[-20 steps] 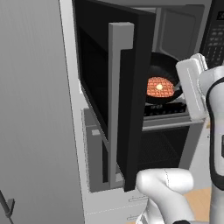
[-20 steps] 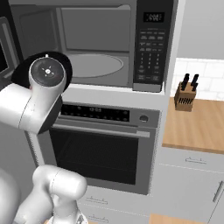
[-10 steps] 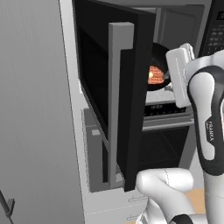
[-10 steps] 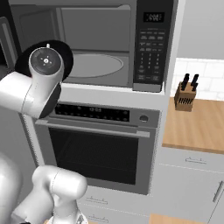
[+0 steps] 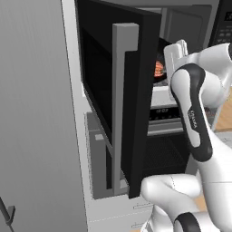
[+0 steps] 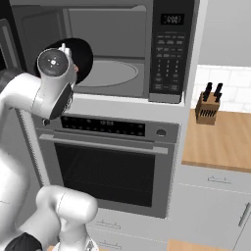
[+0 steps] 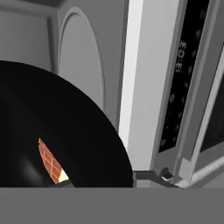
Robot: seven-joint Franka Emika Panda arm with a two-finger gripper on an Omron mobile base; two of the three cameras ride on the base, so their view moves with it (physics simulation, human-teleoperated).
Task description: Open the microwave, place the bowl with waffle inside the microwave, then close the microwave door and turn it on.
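Observation:
The microwave (image 6: pixel 169 54) stands open, its grey cavity and round turntable (image 6: pixel 112 73) showing. The microwave door (image 5: pixel 97 90) is swung out to the left, its grey bar handle (image 5: pixel 123 108) facing me. My gripper (image 5: pixel 166 63) is shut on the rim of the dark bowl (image 7: pixel 61 127), held in the air at the left of the cavity mouth. An orange waffle (image 7: pixel 50 162) lies in the bowl, glimpsed past the door edge as the waffle (image 5: pixel 158 69). In the right base view the bowl (image 6: pixel 82 51) peeks out behind my wrist. Beyond the bowl lies the turntable (image 7: pixel 81 65).
A steel wall oven (image 6: pixel 105 169) with a horizontal handle and a control strip sits under the microwave. A knife block (image 6: pixel 208 105) stands on the wooden counter (image 6: pixel 220 142) at the right. A tall grey panel (image 5: pixel 36 118) fills the left side beside the open door.
The arm has lifted the bowl from in front of the oven's top up to the mouth of the microwave cavity. The door has not moved.

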